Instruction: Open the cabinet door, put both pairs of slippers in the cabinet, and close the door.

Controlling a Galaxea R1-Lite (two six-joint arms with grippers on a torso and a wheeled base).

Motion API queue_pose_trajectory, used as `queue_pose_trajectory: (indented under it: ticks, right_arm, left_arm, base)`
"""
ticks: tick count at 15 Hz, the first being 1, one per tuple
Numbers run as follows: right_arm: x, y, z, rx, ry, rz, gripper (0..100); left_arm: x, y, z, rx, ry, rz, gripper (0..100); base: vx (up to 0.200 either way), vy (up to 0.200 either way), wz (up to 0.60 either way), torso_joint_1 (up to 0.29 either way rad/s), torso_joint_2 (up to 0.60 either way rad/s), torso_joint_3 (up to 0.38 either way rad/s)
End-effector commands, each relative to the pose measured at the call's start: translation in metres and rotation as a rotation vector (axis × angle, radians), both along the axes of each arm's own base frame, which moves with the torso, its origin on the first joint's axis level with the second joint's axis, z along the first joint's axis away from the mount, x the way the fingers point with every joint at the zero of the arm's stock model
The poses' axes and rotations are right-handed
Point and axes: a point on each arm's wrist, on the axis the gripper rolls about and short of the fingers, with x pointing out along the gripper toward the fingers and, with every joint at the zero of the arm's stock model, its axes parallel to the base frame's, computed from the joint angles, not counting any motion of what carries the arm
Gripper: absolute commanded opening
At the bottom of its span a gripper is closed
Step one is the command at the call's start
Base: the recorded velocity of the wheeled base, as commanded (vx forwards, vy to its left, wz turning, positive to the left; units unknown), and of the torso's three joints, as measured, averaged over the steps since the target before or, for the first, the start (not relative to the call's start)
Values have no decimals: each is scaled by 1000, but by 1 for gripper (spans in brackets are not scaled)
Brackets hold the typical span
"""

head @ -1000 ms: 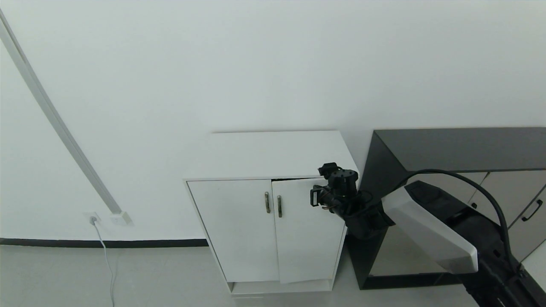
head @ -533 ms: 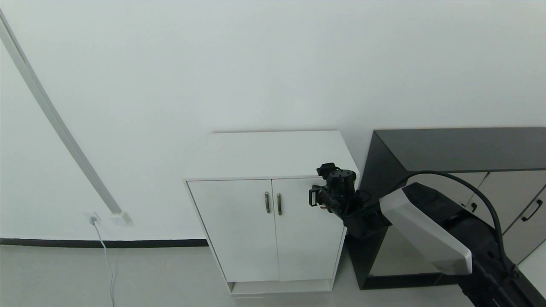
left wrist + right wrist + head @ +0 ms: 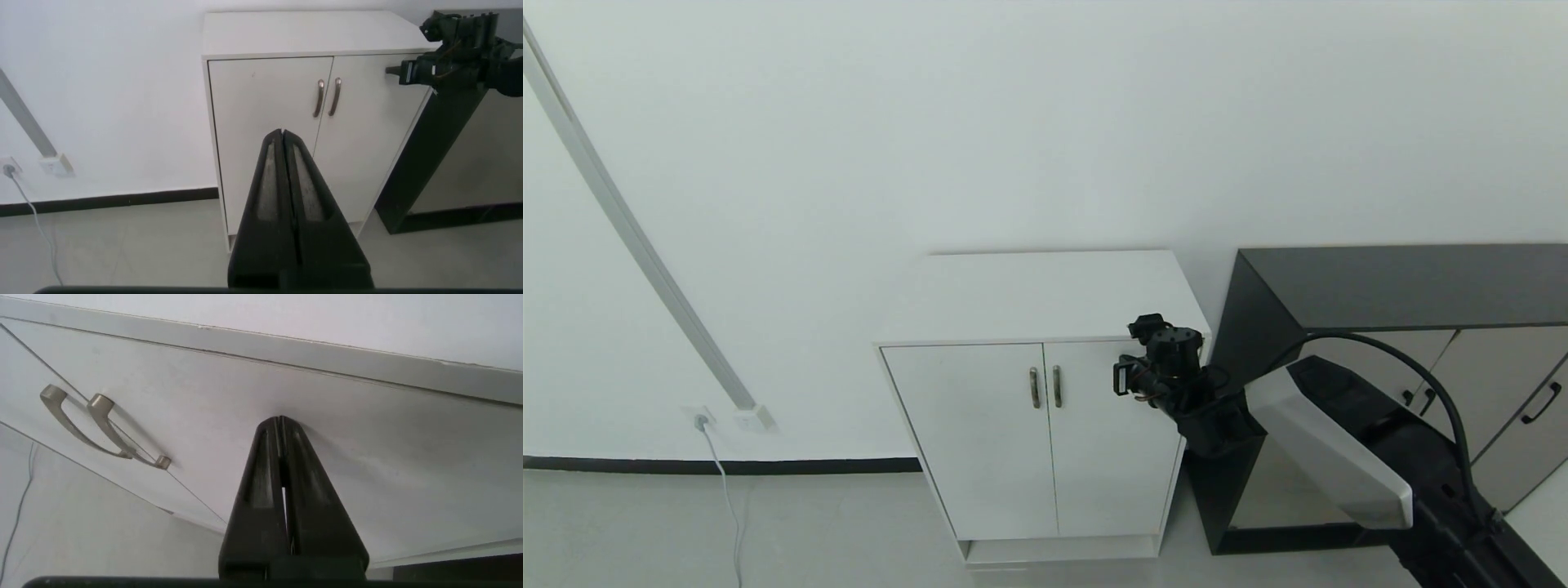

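Note:
The white cabinet (image 3: 1045, 294) stands against the wall with both doors flush and a pair of metal handles (image 3: 1045, 386) at the middle seam. My right gripper (image 3: 1121, 378) is shut, and its tips touch the upper part of the right door (image 3: 1111, 457). In the right wrist view the shut fingertips (image 3: 282, 421) press on the door panel (image 3: 392, 465), with the handles (image 3: 106, 429) off to one side. My left gripper (image 3: 282, 135) is shut on nothing and hangs well back from the cabinet (image 3: 261, 122).
A dark cabinet (image 3: 1388, 286) with grey doors stands directly right of the white one. On the wall to the left are a socket (image 3: 701, 421) with a cable and a slanted white conduit (image 3: 629, 229). Bare grey floor (image 3: 809, 523) lies in front.
The right door stood slightly ajar a second ago and now lies flush with the left door. My right arm has moved a little toward the cabinet.

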Motion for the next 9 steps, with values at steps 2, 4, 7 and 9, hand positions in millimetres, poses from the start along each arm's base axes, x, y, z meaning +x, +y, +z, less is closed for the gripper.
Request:
queue_pose_trajectory:
  ticks: [2, 4, 7, 9]
  right_arm:
    - [-1, 0, 2, 2, -3, 0, 0]
    - [-9, -5, 10, -5, 12, -1, 0]
    - [-30, -18, 27, 3, 0, -5, 0]
    - [-50, -37, 39, 2, 2, -20, 0]
  left_arm:
    - [0, 0, 0, -2, 1, 0, 0]
    - [0, 0, 0, -2, 1, 0, 0]
    - [0, 0, 0, -2, 1, 0, 0]
    - [0, 0, 0, 4, 1, -3, 0]
  base:
    - [0, 0, 0, 0, 0, 0]
    - [0, 0, 0, 0, 0, 0]
    - [0, 0, 0, 0, 0, 0]
    - [0, 0, 0, 0, 0, 0]
